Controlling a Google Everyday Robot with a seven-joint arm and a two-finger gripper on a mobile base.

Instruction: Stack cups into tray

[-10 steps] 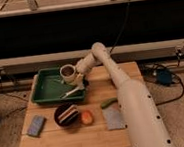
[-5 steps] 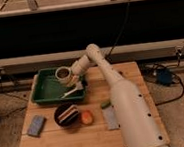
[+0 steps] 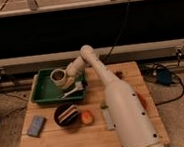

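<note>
The dark green tray (image 3: 41,92) sits at the back left of the wooden table. A cream-beige cup (image 3: 58,78) with a dark inside is over the tray's middle, at the end of my white arm. My gripper (image 3: 65,79) is at the cup's right side, above the tray. A white utensil (image 3: 73,90) lies in the tray's right part, below the cup. I see only this one cup.
A black bowl with striped contents (image 3: 66,114) stands in front of the tray. An orange round object (image 3: 86,118) lies to its right. A blue-grey sponge (image 3: 36,125) is at the front left, a grey block (image 3: 107,119) near the arm. Cables and a blue box (image 3: 162,75) lie on the floor to the right.
The arm has swung left and the cup with it, from over the tray's right part toward its middle.
</note>
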